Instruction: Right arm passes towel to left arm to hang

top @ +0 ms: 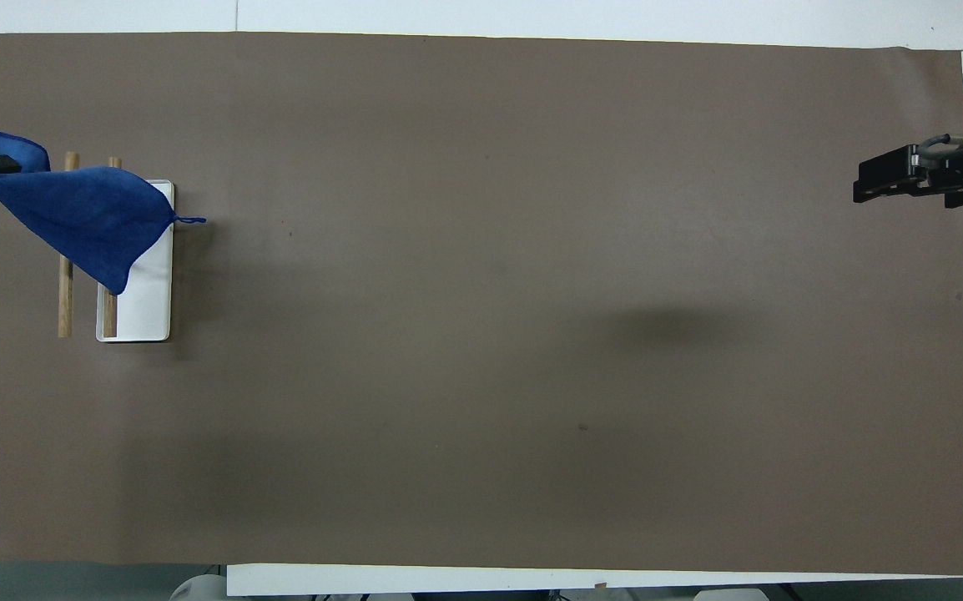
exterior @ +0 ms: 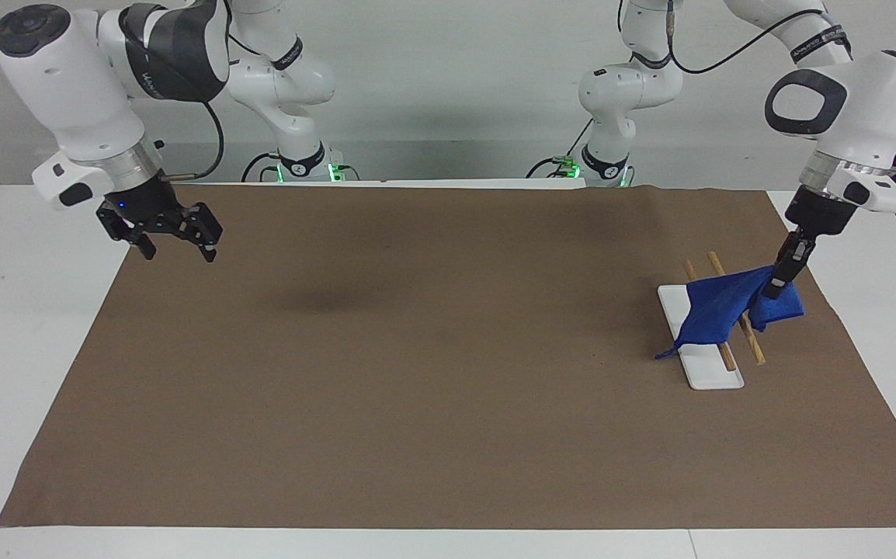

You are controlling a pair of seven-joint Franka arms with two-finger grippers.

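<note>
The royal-blue towel drapes over two wooden rails of a small rack on a white base at the left arm's end of the table. It also shows in the overhead view, with its thin loop pointing toward the table's middle. My left gripper is shut on the towel's upper corner and holds it just outside the rails. My right gripper, with its blue light, hangs open and empty over the brown mat's edge at the right arm's end; it also shows in the overhead view.
A brown mat covers most of the white table. The rack's rails and white base stand near the mat's edge at the left arm's end.
</note>
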